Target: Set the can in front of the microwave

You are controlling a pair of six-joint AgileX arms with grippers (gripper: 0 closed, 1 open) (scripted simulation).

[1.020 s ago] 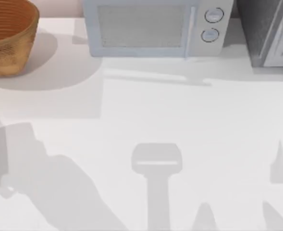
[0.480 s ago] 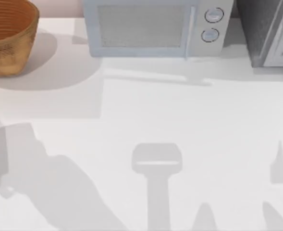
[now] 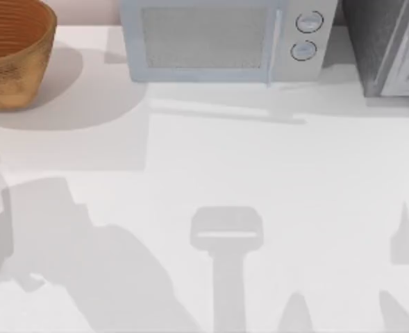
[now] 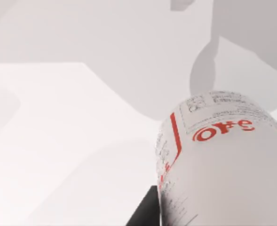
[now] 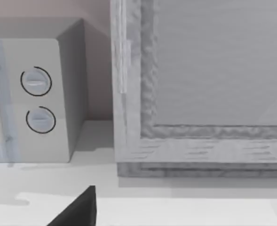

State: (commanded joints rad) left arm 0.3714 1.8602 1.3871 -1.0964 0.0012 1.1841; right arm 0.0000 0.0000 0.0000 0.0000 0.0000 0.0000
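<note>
Can close under my left wrist, microwave far off

The can (image 4: 223,160) sits right against my left wrist camera, a dark finger (image 4: 145,212) beside it; I cannot tell whether I'm pinching it. The microwave (image 3: 221,41) stands at the table's back, ahead of my right wrist, whose grip I cannot tell.

place: rendered kitchen-like setting | evidence: plain white worktop (image 3: 273,180) | light grey-blue microwave (image 3: 221,41) with mesh window and two round knobs at the far edge | darker speckled grey appliance (image 3: 388,45) just to its right | woven basket (image 3: 13,52) at far left
</note>
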